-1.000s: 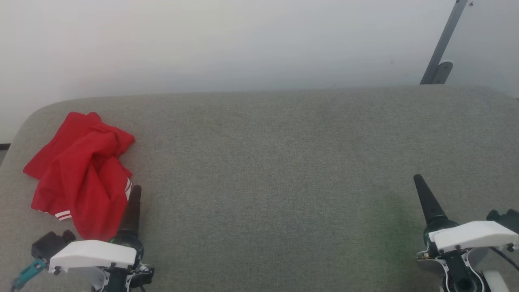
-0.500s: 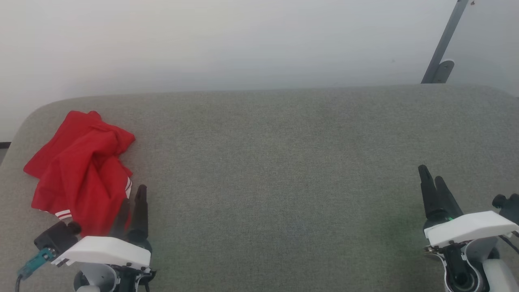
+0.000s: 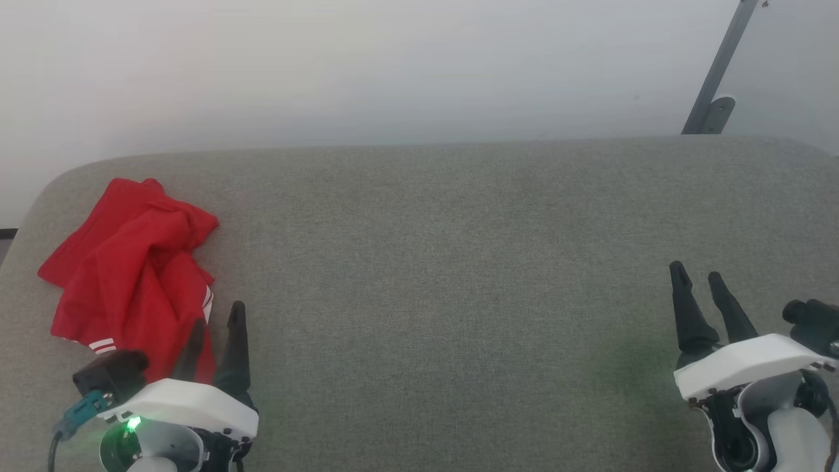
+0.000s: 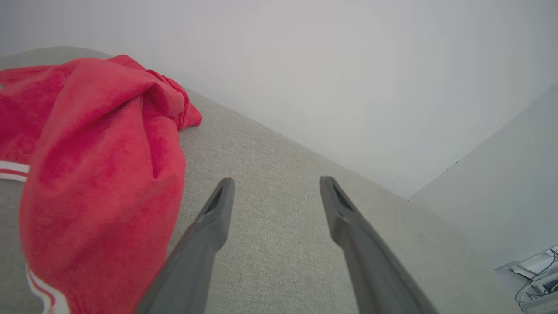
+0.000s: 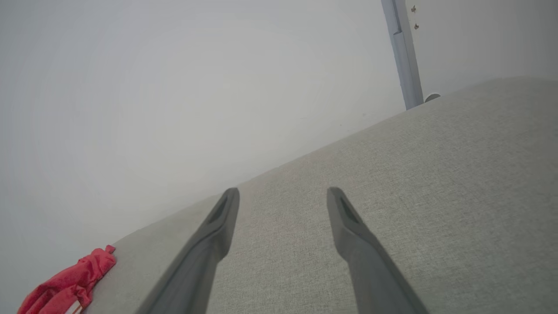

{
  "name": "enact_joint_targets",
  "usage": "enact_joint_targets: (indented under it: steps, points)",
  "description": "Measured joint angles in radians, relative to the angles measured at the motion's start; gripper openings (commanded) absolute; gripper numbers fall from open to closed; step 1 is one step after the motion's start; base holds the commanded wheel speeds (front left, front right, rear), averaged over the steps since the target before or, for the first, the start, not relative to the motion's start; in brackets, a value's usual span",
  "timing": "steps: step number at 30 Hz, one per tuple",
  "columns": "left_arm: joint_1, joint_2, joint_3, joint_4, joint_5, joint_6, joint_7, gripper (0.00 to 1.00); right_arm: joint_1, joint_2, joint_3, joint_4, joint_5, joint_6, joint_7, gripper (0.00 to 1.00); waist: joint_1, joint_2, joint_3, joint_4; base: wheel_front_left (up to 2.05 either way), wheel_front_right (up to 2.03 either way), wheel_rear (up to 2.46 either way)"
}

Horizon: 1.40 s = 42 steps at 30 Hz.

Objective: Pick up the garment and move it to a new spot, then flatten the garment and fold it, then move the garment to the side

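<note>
1. The garment [image 3: 131, 275] lies crumpled in a heap at the far left of the grey padded surface [image 3: 459, 262], near its rounded corner. It rests loose on the cloth, not inside anything.
2. It looks light, soft and limp, and will likely sag and drape when lifted. A pinch on a raised fold or on the white-striped hem [image 3: 101, 346] should hold best.
3. The left gripper [image 3: 217, 316] has its jaws spread and empty, just beside the heap's near right edge.
4. The right gripper [image 3: 695, 271] is likewise spread and empty, well apart at the far right.
</note>
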<state>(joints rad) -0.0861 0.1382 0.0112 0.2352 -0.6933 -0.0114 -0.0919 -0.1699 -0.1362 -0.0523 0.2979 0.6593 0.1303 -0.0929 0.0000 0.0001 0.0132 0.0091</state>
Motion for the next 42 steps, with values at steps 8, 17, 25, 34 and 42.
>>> enact_joint_targets:
  steps: [8, 17, 25, 34, 42]
  points:
    - [0.0, 0.012, -0.029, 0.004, 0.097, 0.021, -0.027, 1.0, -0.018, -0.013, 0.007, 0.007, -0.119, 0.0, -0.026, 1.0, 0.0, 0.0, -0.002, 0.002, 0.0, 0.0, 0.0]
    - [0.0, 0.022, -0.044, 0.007, 0.191, 0.033, -0.052, 1.0, -0.028, -0.019, 0.005, 0.012, -0.224, 0.0, -0.051, 1.0, 0.0, 0.0, -0.002, 0.003, 0.0, 0.0, 0.0]
    - [0.0, 0.027, -0.054, 0.015, 0.268, 0.038, -0.074, 1.0, -0.032, -0.021, -0.004, 0.014, -0.305, 0.0, -0.072, 1.0, 0.0, 0.0, -0.002, 0.005, 0.0, 0.0, 0.0]
    - [0.0, 0.026, -0.052, 0.026, 0.337, 0.039, -0.095, 1.0, -0.037, -0.021, -0.021, 0.01, -0.394, 0.0, -0.093, 1.0, 0.0, 0.0, 0.001, 0.007, 0.0, 0.0, 0.0]
    - [0.0, 0.019, -0.035, 0.028, 0.401, 0.024, -0.112, 1.0, -0.037, -0.017, -0.035, 0.011, -0.447, 0.0, -0.11, 1.0, 0.0, 0.0, 0.003, 0.008, 0.0, 0.0, 0.0]
